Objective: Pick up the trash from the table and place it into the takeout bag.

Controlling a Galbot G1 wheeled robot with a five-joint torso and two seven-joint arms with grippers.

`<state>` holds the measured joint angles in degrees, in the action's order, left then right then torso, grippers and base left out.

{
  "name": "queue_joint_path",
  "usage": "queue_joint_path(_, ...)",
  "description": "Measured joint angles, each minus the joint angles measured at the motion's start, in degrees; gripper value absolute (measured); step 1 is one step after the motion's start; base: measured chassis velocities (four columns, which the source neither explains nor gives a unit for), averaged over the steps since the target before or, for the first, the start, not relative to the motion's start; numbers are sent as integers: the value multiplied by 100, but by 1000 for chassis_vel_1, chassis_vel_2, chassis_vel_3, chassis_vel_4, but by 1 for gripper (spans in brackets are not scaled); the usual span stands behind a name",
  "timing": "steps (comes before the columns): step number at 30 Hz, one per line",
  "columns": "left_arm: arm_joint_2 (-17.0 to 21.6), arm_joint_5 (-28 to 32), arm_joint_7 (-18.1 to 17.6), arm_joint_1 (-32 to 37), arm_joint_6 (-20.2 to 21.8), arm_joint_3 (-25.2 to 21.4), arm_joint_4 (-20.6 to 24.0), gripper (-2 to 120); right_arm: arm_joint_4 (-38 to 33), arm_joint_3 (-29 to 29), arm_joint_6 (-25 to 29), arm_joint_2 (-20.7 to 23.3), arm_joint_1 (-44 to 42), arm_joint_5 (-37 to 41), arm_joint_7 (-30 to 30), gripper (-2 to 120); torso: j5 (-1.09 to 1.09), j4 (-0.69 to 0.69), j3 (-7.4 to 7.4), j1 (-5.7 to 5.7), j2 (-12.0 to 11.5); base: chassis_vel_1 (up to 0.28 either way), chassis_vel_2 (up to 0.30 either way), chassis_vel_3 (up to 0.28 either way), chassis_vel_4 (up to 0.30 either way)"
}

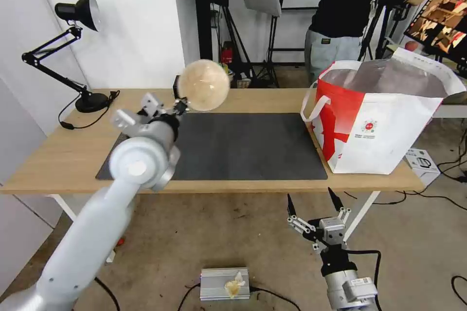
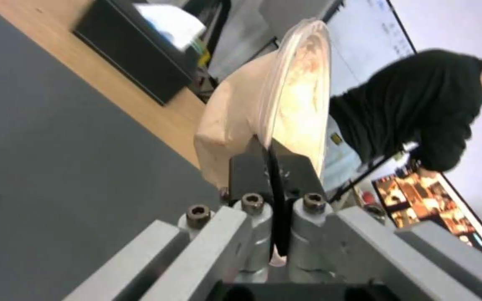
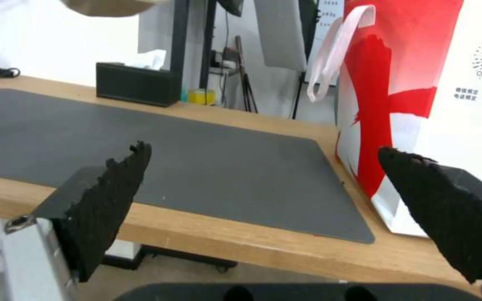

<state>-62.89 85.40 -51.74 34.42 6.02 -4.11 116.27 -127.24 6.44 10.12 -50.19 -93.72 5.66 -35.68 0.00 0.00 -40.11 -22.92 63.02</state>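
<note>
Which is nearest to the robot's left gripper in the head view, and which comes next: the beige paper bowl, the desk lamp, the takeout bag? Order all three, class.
1. Beige paper bowl: pinched by its rim in the left gripper, raised above the table.
2. Desk lamp: on the table's far left corner.
3. Takeout bag: standing at the table's right end.

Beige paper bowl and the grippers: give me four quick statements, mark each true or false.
1. The left gripper grips the beige paper bowl by its rim, above the table. True.
2. The right gripper is shut on a cup. False: it is open and empty, below the table's front edge.
3. The takeout bag lies flat on the dark mat. False: it stands open at the table's right end.
4. A tissue box sits behind the mat. True.
</note>
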Motion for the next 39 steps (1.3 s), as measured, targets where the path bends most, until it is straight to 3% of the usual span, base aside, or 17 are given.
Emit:
queue_joint_path(13, -914, -327, 65, -1286, -6, 1298, -1177, 0, 0, 0, 0, 0, 0, 0, 0, 100, 2, -1, 0, 0, 0, 0, 0, 0, 0)
queue_joint_path(22, -1296, -351, 202, -1899, -51, 1815, -1880, 0, 0, 0, 0, 0, 0, 0, 0, 100, 1, 0, 0, 0, 0, 0, 0, 0, 0)
queue_joint_path(25, -1319, -351, 211, -1925, -55, 1839, -1914, 0, 0, 0, 0, 0, 0, 0, 0, 100, 1, 0, 0, 0, 1, 0, 0, 0, 0)
queue_joint_path(28, -1613, -360, 351, -2228, -128, 2069, -2350, 0, 0, 0, 0, 0, 0, 0, 0, 100, 1, 0, 0, 0, 0, 0, 0, 0, 0)
queue_joint_path(39, -2145, -446, 877, -2727, -239, 2196, -3068, 0, 0, 0, 0, 0, 0, 0, 0, 100, 1, 0, 0, 0, 1, 0, 0, 0, 0)
